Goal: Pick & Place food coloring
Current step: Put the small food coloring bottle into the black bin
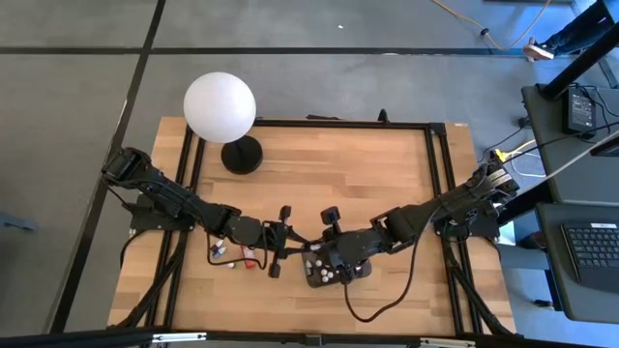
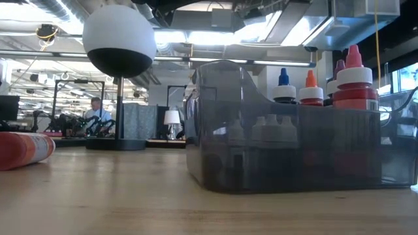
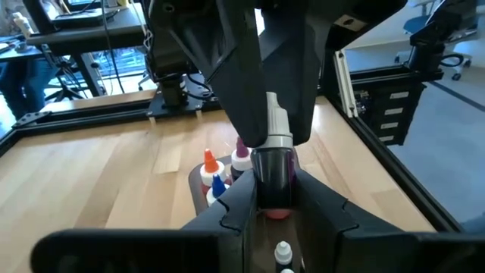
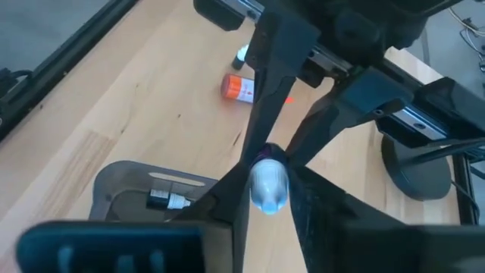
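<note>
A purple food coloring bottle (image 3: pixel 274 173) with a grey collar and white nozzle is held in the air between both grippers, above the table next to the dark grey tray (image 1: pixel 334 280). My left gripper (image 3: pixel 274 201) is shut on its body. My right gripper (image 4: pixel 269 201) comes from the opposite side and is shut on its cap end (image 4: pixel 269 186). Several more bottles stand in the tray (image 2: pixel 281 150): blue (image 2: pixel 283 81), orange (image 2: pixel 311 85) and red (image 2: pixel 353 78). A few loose bottles (image 1: pixel 230 253) lie on the wood left of the tray. My left gripper pinches the bottle's purple body (image 3: pixel 276 182) between its two fingers, coming level from the table's left side. The bottle is lifted clear and points away from this gripper, nozzle first. My right gripper pinches the bottle's pale cap end (image 4: pixel 267 176) between its two fingers, coming from the table's right side. In the left wrist view its fingers (image 3: pixel 299 114) close around the white nozzle (image 3: pixel 271 114). The bottle is clear of the table.
The big white globe lamp (image 1: pixel 221 106) stands on its black base at the table's far left. An orange-red bottle (image 4: pixel 241 87) lies on its side on the wood, also seen low (image 2: pixel 23 149). The table's black frame rails (image 1: pixel 440 193) run along the edges; bare wood lies toward the far side.
</note>
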Controlling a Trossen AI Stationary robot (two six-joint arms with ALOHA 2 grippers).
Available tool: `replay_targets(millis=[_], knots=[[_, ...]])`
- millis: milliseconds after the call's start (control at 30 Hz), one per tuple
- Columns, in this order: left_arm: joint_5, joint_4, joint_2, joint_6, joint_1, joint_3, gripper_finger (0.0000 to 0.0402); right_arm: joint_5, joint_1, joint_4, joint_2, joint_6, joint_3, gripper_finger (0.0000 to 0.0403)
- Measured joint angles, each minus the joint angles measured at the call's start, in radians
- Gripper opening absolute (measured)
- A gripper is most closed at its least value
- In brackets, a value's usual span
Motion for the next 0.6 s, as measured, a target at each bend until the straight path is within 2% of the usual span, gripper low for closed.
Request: replay_targets(millis=[167,300,600], knots=[[0.037,0.0,0.0,0.0,0.001,0.0,0.0066,0.0,0.0,-0.003,0.0,0.0,0.0,0.0077],[0.027,0.002,0.0,0.016,0.001,0.0,0.0069,0.001,0.0,-0.004,0.0,-0.001,0.0,0.0072],[-0.001,0.009,0.0,0.037,0.0,0.0,0.0105,-0.003,0.0,-0.051,0.0,0.05,0.001,0.007]])
